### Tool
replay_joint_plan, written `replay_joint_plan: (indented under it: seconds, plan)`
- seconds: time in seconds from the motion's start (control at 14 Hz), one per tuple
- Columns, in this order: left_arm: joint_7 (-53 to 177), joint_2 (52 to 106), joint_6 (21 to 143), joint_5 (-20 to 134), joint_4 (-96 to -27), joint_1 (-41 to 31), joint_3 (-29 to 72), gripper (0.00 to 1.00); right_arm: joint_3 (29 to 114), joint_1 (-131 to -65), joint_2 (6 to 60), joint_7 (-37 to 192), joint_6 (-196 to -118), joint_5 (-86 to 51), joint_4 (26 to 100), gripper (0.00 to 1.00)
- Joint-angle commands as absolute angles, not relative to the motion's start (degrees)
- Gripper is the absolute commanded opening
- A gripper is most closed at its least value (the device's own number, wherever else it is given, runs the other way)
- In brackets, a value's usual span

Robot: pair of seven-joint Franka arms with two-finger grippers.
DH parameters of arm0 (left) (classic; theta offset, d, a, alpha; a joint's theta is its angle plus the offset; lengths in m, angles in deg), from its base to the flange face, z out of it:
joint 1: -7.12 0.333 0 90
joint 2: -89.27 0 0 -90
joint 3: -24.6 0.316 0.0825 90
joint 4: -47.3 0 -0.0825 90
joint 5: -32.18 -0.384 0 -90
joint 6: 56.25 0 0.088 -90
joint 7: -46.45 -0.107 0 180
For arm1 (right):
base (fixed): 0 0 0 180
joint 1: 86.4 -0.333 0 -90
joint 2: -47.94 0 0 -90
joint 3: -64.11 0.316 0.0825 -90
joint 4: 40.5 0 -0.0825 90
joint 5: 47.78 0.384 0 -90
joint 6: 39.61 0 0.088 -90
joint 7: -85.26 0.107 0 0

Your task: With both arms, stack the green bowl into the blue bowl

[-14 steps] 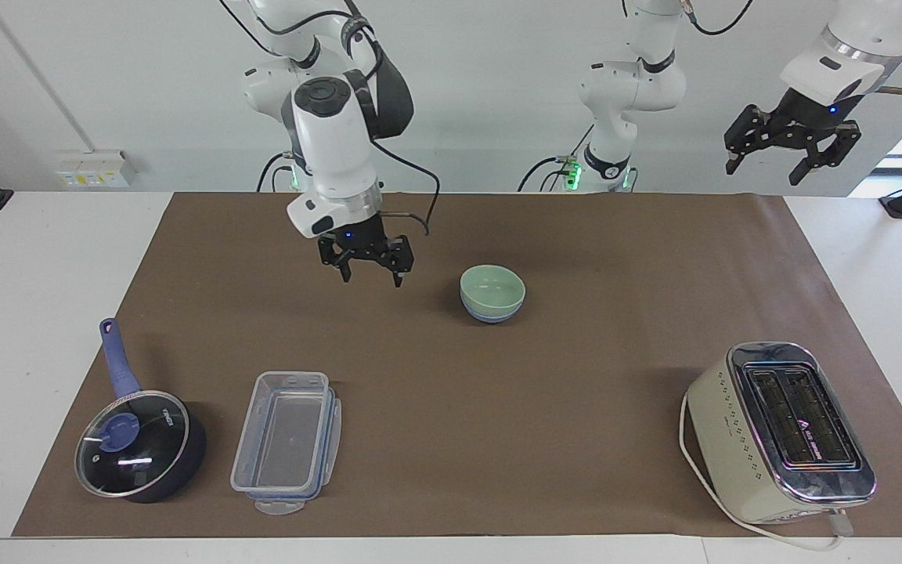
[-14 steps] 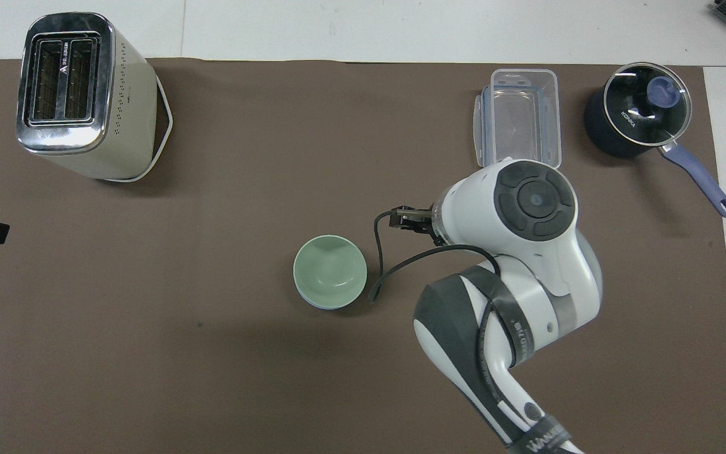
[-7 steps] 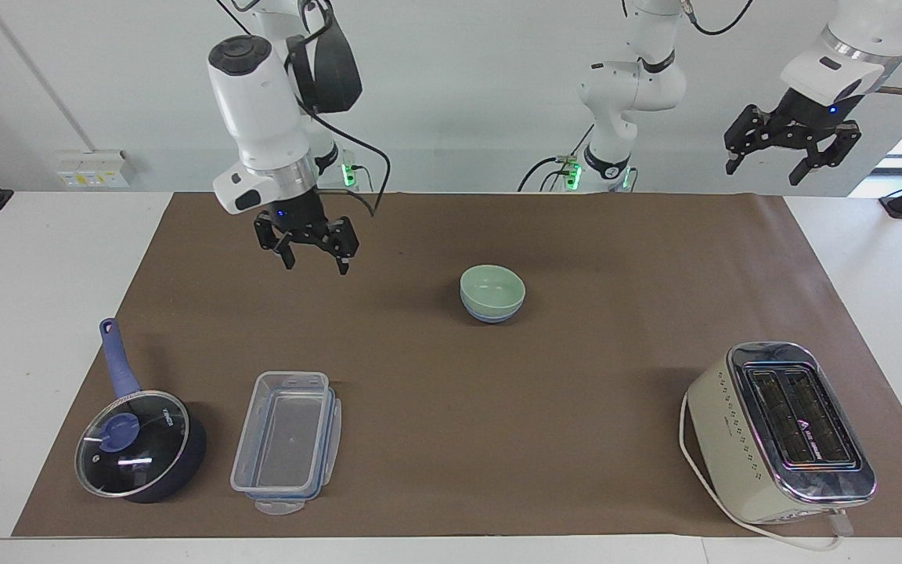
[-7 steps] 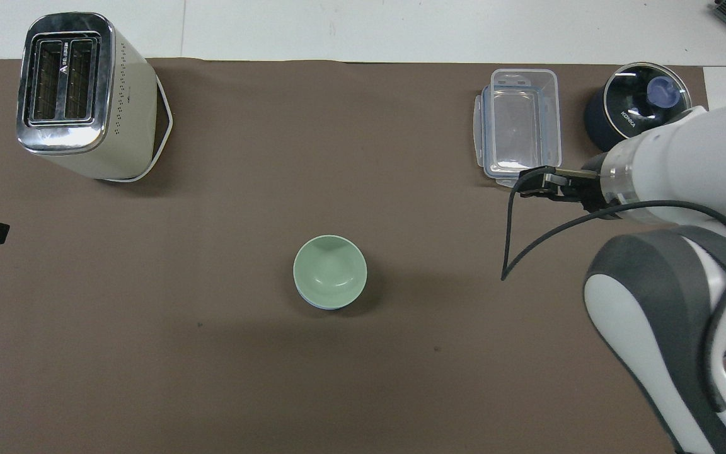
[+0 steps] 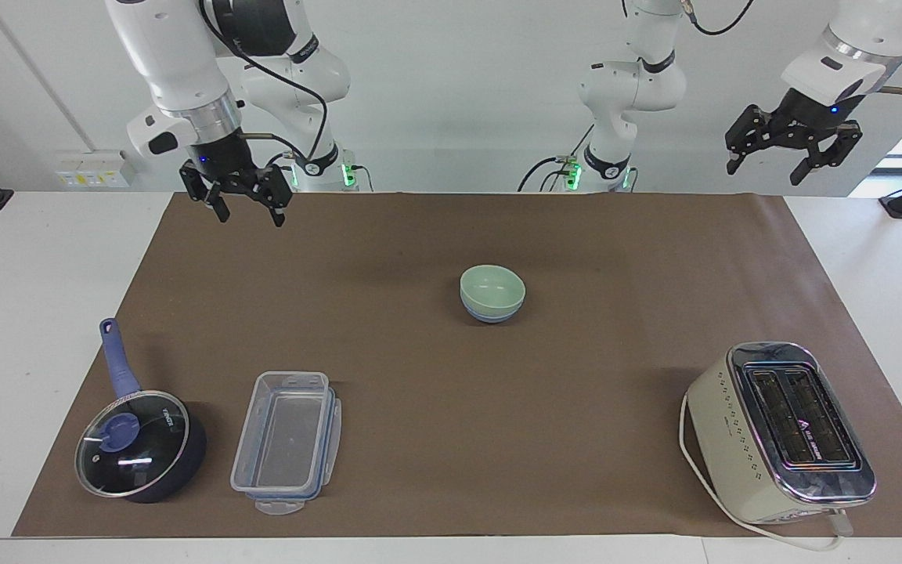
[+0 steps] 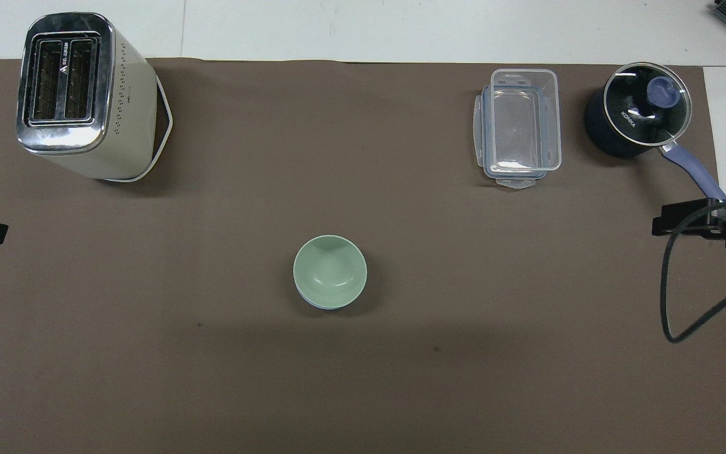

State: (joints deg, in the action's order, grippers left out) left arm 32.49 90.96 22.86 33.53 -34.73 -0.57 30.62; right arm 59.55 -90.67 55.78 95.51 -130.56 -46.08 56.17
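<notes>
Right gripper (image 5: 235, 200) has pulled away from the green bowl (image 5: 492, 287) toward its base, fingers spread, empty. Green bowl sits nested in the blue bowl (image 5: 490, 316) mid-bench. Left gripper (image 5: 793, 146) waits raised, released. Stack looks done; nothing left.

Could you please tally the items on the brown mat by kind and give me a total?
Bowls: 2, pale mint-green bowl nested in periwinkle-blue bowl
Saucepans: 1, dark blue lidded saucepan
Containers: 1, clear plastic rectangular container
Toasters: 1, cream two-slot toaster
Total: 5

green bowl (image 6: 329, 270) nested in blue bowl (image 6: 322, 305)
</notes>
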Motion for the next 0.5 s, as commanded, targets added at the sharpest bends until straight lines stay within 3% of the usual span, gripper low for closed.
replay_joint_plan:
  seconds: [0.0, 0.43]
  plan:
    - [32.21, 92.09, 22.59, 32.53, -35.67, 0.53, 29.87, 1.00, 60.33, -89.39, 55.41, 93.96, -130.05, -46.28, 55.83, 1.00]
    - [32.30, 92.09, 22.68, 32.53, -35.76, 0.53, 29.87, 1.00, 60.25, -89.48, 55.24, 88.26, -129.01, -47.86, 54.00, 1.00]
